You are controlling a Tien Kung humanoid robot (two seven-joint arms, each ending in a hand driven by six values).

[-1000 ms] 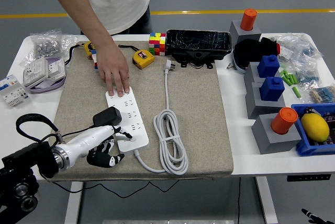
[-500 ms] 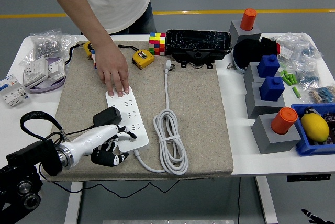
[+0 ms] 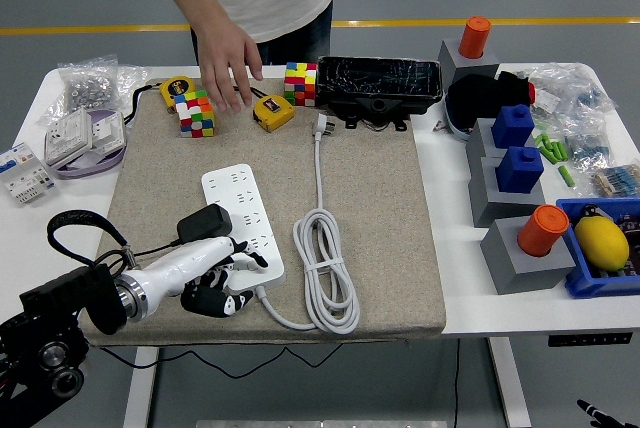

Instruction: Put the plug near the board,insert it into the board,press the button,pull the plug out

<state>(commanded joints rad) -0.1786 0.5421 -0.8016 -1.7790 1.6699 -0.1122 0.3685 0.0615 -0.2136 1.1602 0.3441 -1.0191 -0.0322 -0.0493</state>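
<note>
The white power strip lies on the beige mat. The black plug sits at the strip's left edge, its black cable looping off to the left. My left hand lies at the strip's near end, just below the plug. One white finger stretches onto the strip and the black fingers curl underneath. It holds nothing that I can see. The person's hand hovers over the mat's far edge, off the strip. A small black part of my right hand shows at the bottom right corner.
The strip's white cord is coiled to its right. Two colour cubes, a yellow tape measure and a black case lie at the back. Grey stands with blue and orange blocks and a blue bin are at the right.
The person's hand has lifted off the strip's far end and drawn back over the cubes. My left hand has crept slightly right along the strip's near end.
</note>
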